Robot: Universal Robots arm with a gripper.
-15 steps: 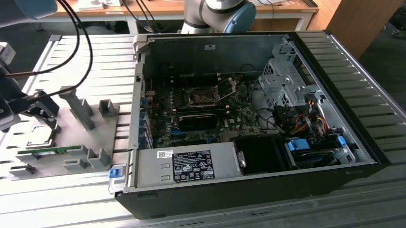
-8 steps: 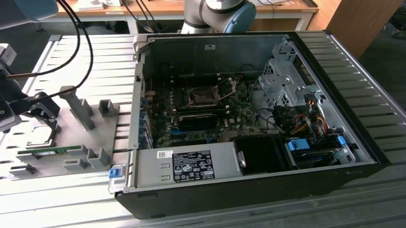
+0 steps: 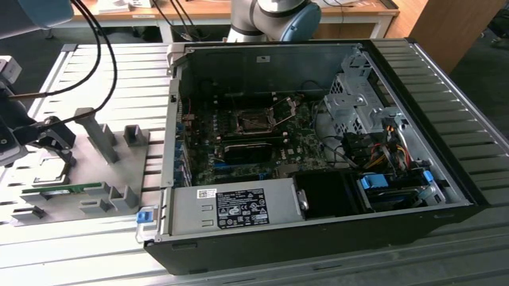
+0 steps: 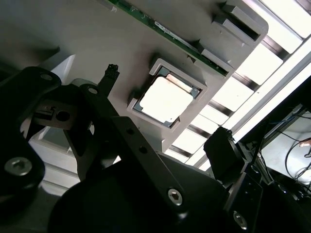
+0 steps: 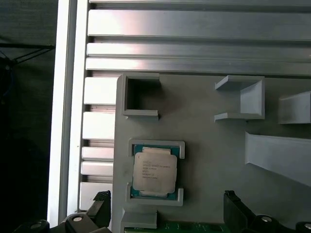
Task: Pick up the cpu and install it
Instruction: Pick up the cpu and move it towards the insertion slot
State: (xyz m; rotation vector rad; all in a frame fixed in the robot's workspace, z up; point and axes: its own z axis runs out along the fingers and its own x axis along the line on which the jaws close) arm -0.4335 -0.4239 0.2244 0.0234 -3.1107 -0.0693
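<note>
Your gripper (image 5: 167,206) hangs over the grey fixture plate (image 5: 209,160) at the exterior view's left, its black fingers (image 5: 101,200) spread wide and holding nothing; in both wrist views they stand one on each side of the cpu (image 5: 154,171), apart from it and touching neither chip nor nest. You will find the cpu lying flat, silver top up, in its shallow grey nest (image 5: 156,145) near the edge of the plate where the table's bare slats (image 5: 194,24) begin, with the green memory stick (image 5: 194,226) just beside the nest; so I judge the pick-up step to be in hand, at the approach, with no grasp made yet. The computer case (image 3: 318,196) sits well apart on the table, and the socket (image 3: 256,122) on its board looks open, so the install is not yet begun. The grasp, as I read it, asks you to keep the fingers square to the chip's free sides, clear of the nest's lips, and to close gently on the thin rim; a skewed grip could tilt the chip in its nest.
</note>
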